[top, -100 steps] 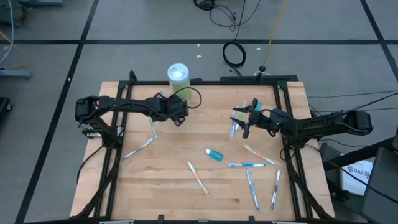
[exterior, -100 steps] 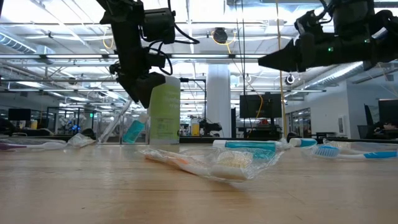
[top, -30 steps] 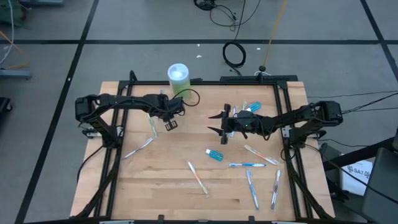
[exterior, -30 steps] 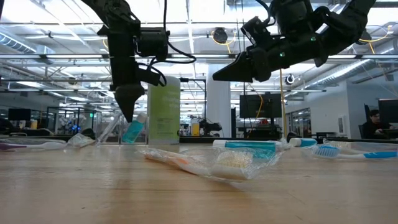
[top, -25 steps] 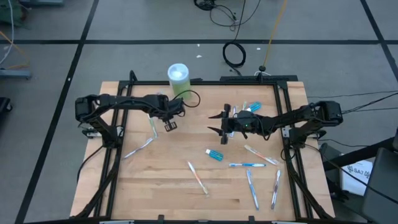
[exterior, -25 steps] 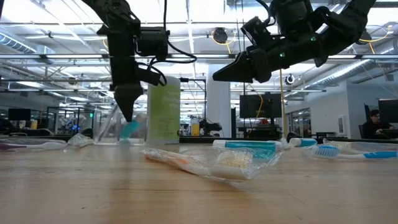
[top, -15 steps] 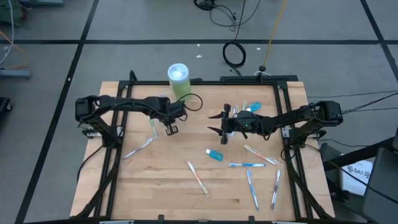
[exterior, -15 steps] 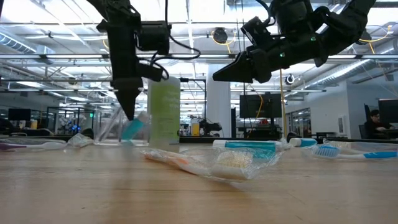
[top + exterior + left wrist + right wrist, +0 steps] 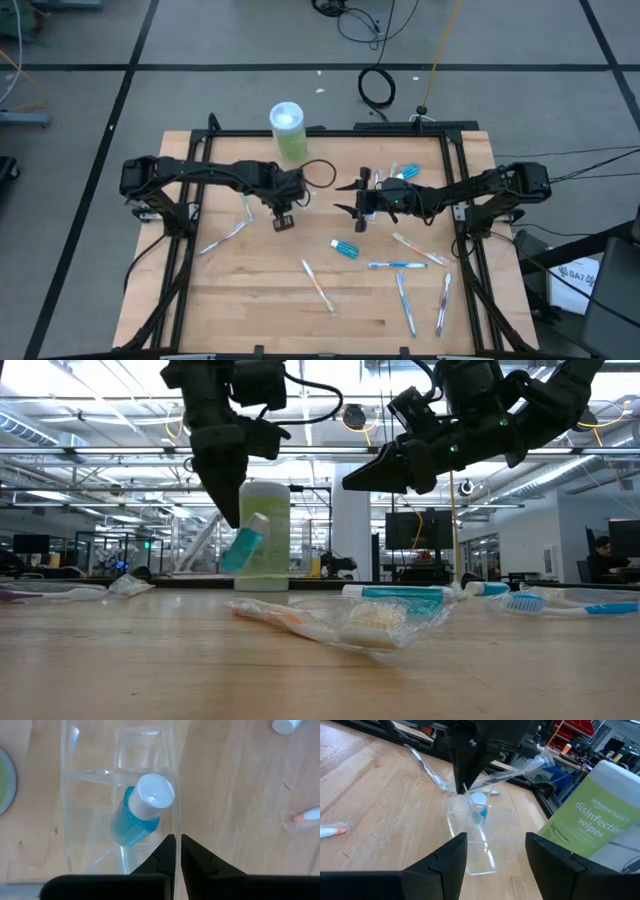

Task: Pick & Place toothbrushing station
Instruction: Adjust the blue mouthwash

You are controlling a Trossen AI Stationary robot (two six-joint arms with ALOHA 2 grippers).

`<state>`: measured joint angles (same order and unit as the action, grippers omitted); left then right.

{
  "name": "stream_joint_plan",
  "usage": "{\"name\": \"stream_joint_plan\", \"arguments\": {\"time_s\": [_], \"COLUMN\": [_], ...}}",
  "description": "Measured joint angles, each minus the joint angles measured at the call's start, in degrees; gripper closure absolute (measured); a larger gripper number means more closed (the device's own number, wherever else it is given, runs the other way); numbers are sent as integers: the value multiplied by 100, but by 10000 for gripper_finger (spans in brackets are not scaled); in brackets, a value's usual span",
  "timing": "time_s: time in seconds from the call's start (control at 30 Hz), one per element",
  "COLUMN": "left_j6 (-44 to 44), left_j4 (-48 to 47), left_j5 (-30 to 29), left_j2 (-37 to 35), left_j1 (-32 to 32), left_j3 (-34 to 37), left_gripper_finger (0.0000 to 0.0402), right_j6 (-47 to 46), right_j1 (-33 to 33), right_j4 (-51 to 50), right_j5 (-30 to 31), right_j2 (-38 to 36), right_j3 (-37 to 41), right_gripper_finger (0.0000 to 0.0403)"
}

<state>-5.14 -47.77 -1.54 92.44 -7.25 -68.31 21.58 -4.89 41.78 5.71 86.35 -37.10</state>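
Note:
The small clear plastic cup (image 9: 120,780) has an inner divider and holds one blue white-capped tube (image 9: 142,810), which leans tilted inside it (image 9: 245,543). My left gripper (image 9: 283,216) is shut on the cup at the table's middle left. My right gripper (image 9: 345,200) hovers open above the table's middle, facing the cup (image 9: 472,842). A second blue tube (image 9: 345,249) lies on the wood near the centre. Several toothbrushes lie flat, some at the near right (image 9: 405,303) and some at the left (image 9: 222,238). My left gripper pinches the cup's side wall at its rim (image 9: 176,825), with one finger inside the cup and one outside. The fingers come from above and point down. The cup hangs below them with the tube tilted inside; the low view shows the tube above the table top.
The tall green wipes container with a white lid (image 9: 287,130) stands at the far edge, just beyond the cup. More tubes and wrapped brushes (image 9: 395,175) lie under my right arm. A black frame (image 9: 320,131) borders the table. Bare wood shows at the near left.
My left gripper has gone toward the table's near right, taking the clear cup with it. The cup and the blue tube inside have come up off the table, and the tube now leans tilted. My right arm has moved in toward the table's middle.

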Motion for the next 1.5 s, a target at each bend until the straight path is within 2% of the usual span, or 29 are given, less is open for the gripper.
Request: {"name": "stream_joint_plan", "arguments": {"time_s": [0.27,0.4,0.57,0.73,1.0,1.27,1.37,1.5], "left_j6": [-141,-320,-509,-571,-531,-553,-615,-763], "left_j4": [301,454,448,445,420,431,432,442], "left_j5": [0,13,329,302,302,103,96,85], "left_j2": [0,0,0,25,356,398,398,393], "left_j1": [361,419,476,475,468,466,466,468], "left_j3": [9,97,111,114,115,116,116,116], "left_gripper_finger": [396,383,383,396,380,393,377,336], "right_j6": [25,20,18,18,16,16,16,16], "right_j1": [0,0,-1,0,0,0,0,0], "right_j4": [9,15,15,1,-2,-2,-2,-2], "right_j5": [-341,-345,-448,-449,-451,-447,-447,-445], "right_j2": [0,0,0,0,0,0,0,0], "right_j3": [0,2,2,2,2,2,2,2], "right_gripper_finger": [206,206,206,206,206,206,206,206]}}
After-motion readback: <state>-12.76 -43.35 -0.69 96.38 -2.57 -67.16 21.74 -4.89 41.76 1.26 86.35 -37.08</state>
